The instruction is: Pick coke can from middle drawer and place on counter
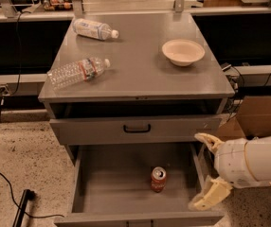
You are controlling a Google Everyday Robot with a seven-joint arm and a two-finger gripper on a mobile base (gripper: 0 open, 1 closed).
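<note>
The coke can (158, 179), red with a silver top, stands upright on the floor of the open middle drawer (112, 186), right of centre. The counter (140, 67) is the grey top of the cabinet above. My gripper (206, 169) is at the drawer's right wall, to the right of the can and apart from it. Its two cream fingers (210, 195) are spread wide, one near the drawer's back right corner, one near the front right. It holds nothing.
Two clear plastic bottles (77, 72) (94, 29) lie on the counter's left side. A cream bowl (183, 51) sits on its right side. The top drawer (136, 127) is slightly pulled out. A cardboard box (261, 117) stands at the right. Cables lie on the floor at the left.
</note>
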